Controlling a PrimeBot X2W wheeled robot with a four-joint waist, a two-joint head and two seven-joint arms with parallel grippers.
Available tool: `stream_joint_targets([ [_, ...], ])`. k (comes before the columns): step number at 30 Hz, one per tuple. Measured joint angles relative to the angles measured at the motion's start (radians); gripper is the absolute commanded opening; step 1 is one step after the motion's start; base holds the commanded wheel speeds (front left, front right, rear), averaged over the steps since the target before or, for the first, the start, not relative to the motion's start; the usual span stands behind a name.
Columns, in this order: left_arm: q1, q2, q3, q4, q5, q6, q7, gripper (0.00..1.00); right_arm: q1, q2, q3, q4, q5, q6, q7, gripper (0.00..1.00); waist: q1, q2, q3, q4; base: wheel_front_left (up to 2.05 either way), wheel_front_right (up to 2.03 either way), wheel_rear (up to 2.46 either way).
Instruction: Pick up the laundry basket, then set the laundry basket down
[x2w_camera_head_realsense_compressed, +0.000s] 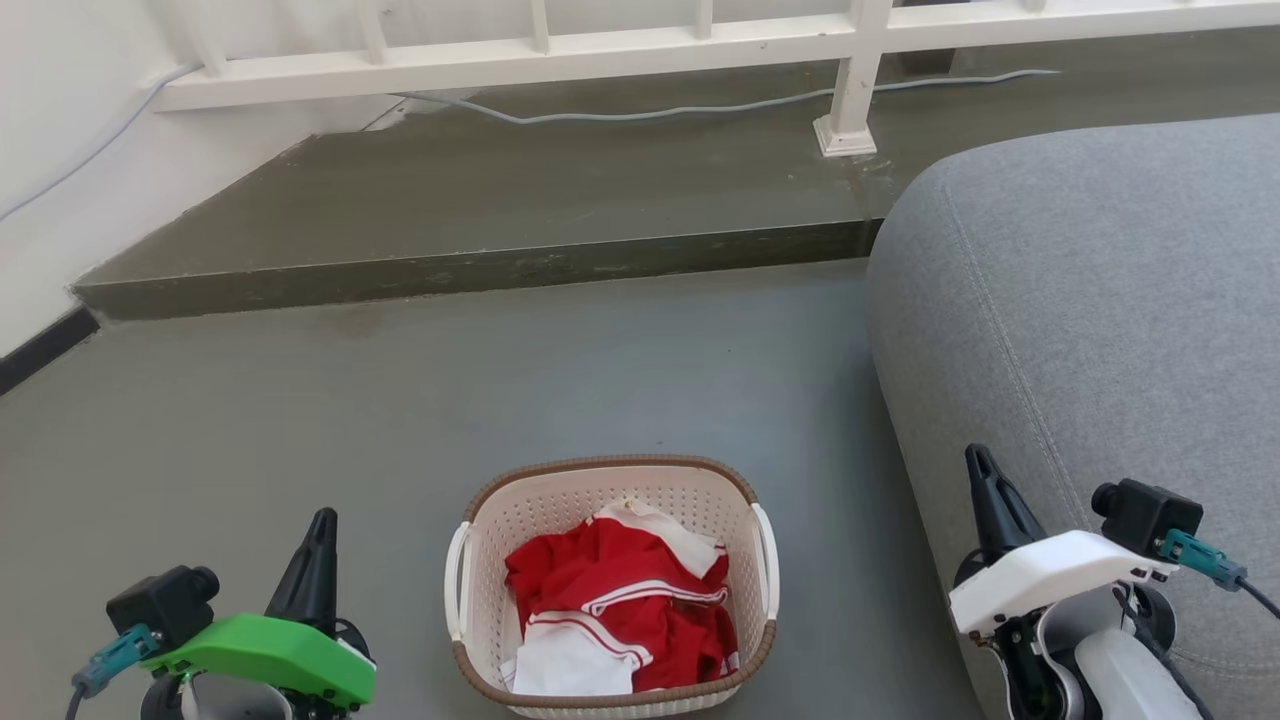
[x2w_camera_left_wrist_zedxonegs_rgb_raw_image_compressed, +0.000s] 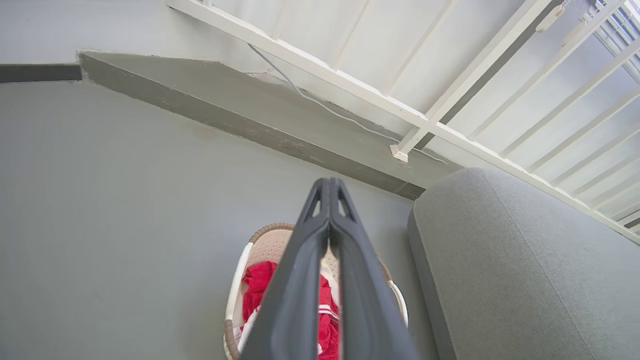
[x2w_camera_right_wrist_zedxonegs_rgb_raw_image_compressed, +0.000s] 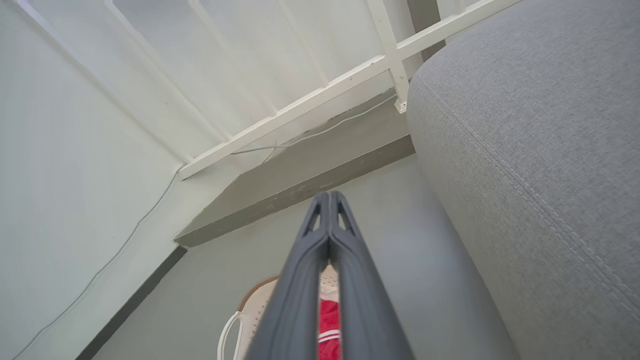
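The basket appears stiff and light; take it by the left handle and right handle, with the left gripper and right gripper now pressed together, empty.

Left claw and right claw, each pinched tight, pointing forward.

Cream laundry basket, upright, w/ clothes
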Motion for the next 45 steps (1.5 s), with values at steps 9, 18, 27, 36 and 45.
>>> stream_joint_targets([
  [9, 0.0, -0.017, 0.03, -0.002, -0.087, 0.0, 0.037, 0.0, 0.0, 0.007, -0.04, -0.003, 0.114, 0.016, 0.032, 0.0, 0.0, 0.0, -0.003, 0.01, 0.0, 0.0, 0.0],
  [18, 0.0, -0.025, 0.06, -0.004, -0.188, 0.0, 0.066, 0.0, -0.001, 0.011, -0.08, -0.004, 0.228, 0.035, 0.063, 0.0, 0.0, 0.0, -0.005, 0.019, 0.0, 0.0, 0.0],
  [27, -0.001, -0.032, 0.091, -0.006, -0.277, -0.001, 0.1, 0.0, -0.002, 0.015, -0.12, -0.004, 0.342, 0.053, 0.089, 0.0, 0.0, 0.0, -0.008, 0.029, 0.0, 0.0, 0.0],
  [36, -0.001, -0.044, 0.116, -0.009, -0.36, -0.002, 0.123, 0.0, -0.002, 0.02, -0.155, -0.004, 0.439, 0.073, 0.12, 0.0, 0.0, 0.0, -0.01, 0.037, 0.0, 0.0, 0.0],
  [45, -0.002, -0.054, 0.151, -0.016, -0.464, -0.006, 0.162, 0.0, -0.004, 0.023, -0.198, -0.004, 0.564, 0.094, 0.151, 0.0, 0.0, 0.0, -0.013, 0.048, 0.0, 0.0, 0.0],
])
